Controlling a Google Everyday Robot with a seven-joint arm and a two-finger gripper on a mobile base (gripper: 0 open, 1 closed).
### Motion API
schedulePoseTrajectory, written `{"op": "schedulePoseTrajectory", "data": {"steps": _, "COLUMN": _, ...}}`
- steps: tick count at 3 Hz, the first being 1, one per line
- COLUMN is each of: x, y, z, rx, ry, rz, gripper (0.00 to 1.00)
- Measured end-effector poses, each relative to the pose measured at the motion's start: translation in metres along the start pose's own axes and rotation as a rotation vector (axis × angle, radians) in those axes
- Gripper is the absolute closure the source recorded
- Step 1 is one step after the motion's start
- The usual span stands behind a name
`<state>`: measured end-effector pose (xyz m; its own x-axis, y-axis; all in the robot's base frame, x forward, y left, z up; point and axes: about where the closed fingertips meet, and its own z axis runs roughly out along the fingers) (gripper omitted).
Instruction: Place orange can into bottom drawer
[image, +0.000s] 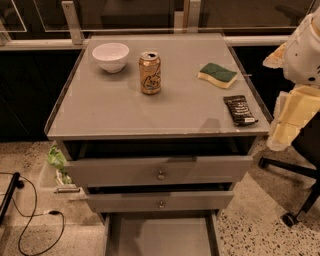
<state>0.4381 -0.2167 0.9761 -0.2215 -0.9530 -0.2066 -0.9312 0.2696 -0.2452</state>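
Observation:
The orange can (150, 73) stands upright on the grey cabinet top (125, 112), toward the back middle, right of a white bowl (111, 56). The bottom drawer (161, 236) is pulled out at the foot of the cabinet, and its flat grey floor shows with nothing on it. My gripper (286, 126) hangs at the right edge of the view, beyond the cabinet's right side and well away from the can. It holds nothing that I can see.
A green and yellow sponge (217, 74) and a dark snack packet (240, 109) lie on the right of the cabinet top. The two upper drawers (160, 171) with knobs are slightly out. A chair base (295, 200) stands on the right and a cable (30, 220) lies on the floor at left.

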Motion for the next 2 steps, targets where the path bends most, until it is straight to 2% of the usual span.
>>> {"op": "schedulePoseTrajectory", "data": {"steps": 1, "x": 0.0, "y": 0.0, "z": 0.0, "rx": 0.0, "ry": 0.0, "rz": 0.0, "gripper": 0.0}}
{"op": "schedulePoseTrajectory", "data": {"steps": 2, "x": -0.0068, "y": -0.004, "z": 0.0021, "rx": 0.011, "ry": -0.058, "rz": -0.004, "gripper": 0.0}}
